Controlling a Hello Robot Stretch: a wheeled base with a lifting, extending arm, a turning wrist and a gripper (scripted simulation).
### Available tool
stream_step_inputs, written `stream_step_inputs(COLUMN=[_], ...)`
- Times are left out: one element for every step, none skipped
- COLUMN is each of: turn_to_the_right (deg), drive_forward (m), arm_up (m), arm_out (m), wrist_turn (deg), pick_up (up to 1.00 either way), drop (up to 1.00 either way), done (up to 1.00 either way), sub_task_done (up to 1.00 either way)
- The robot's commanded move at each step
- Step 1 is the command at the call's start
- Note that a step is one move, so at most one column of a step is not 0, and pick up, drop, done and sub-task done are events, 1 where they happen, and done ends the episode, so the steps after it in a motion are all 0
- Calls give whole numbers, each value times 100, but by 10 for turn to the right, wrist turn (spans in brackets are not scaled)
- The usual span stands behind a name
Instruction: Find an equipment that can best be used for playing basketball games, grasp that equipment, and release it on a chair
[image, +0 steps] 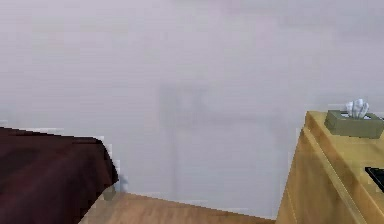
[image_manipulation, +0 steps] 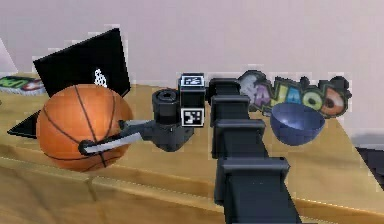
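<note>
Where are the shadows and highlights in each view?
Forward view: the wall is evenly lit, with a faint grey shadow at its middle. Arm side view: the basketball is brighter on top, darker underneath, with no clear shadow on the wooden top just below it.

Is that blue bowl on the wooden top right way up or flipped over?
Right way up: the blue bowl has its open rim facing up and its rounded underside on the wooden top.
</note>
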Motion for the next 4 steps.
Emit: stream_step_inputs(turn_to_the_right=[0, 0, 0, -450], drive_forward=[0, 0, 0, 0], arm_up=[0, 0, 0, 0], arm_out=[0, 0, -14, 0], wrist_turn=[-450, -270, 0, 0], pick_up=[0, 0, 0, 0], drop=[0, 0, 0, 0], done=[0, 0, 0, 0], sub_task_done=[0, 0, 0, 0])
